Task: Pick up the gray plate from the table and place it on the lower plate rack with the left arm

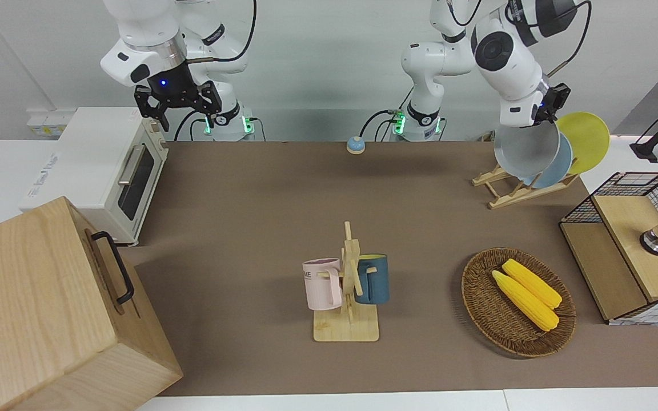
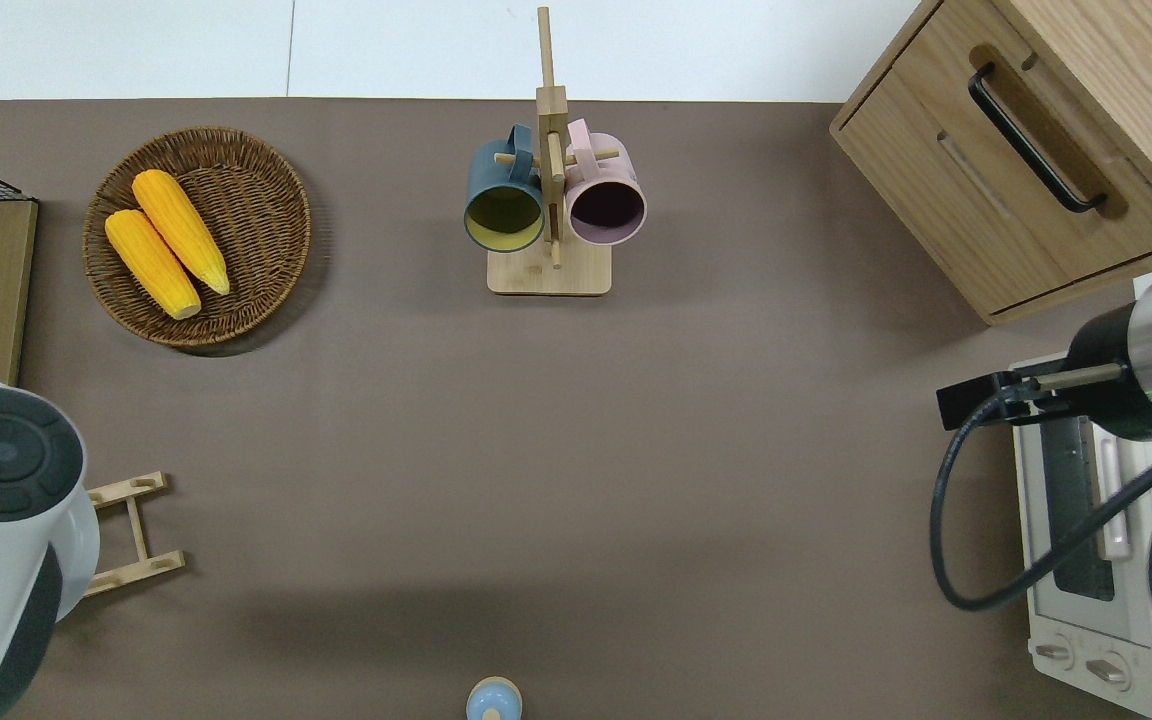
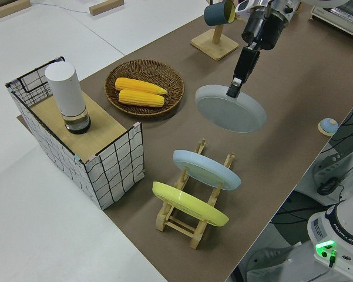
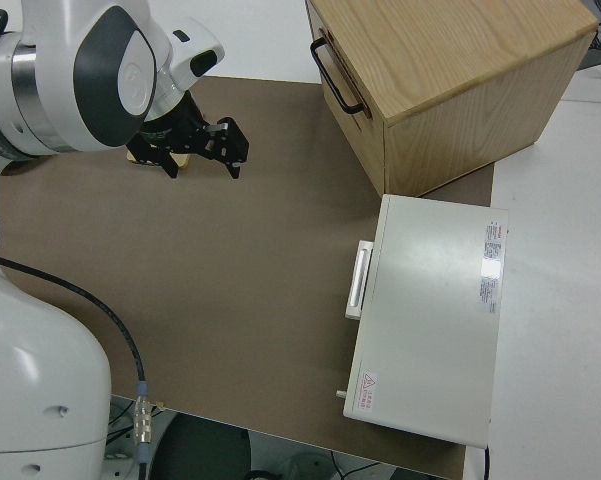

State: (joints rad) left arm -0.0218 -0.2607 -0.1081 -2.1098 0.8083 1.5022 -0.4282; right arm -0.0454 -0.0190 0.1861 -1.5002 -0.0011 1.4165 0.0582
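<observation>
Plate hanging tilted over my rack, left tool pinching its rim; right arm is sitting parked, its tool spread.

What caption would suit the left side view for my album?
Left gripper carries the gray plate toward the wooden rack holding blue and yellow plates.

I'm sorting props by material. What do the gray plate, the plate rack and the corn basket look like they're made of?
Gray plate: smooth, matte, uniform colour; plastic or glazed ceramic, cannot tell which.
Plate rack: pale unfinished wood with visible pegs and rails.
Basket: brown woven wicker or rattan, its weave visible.
</observation>
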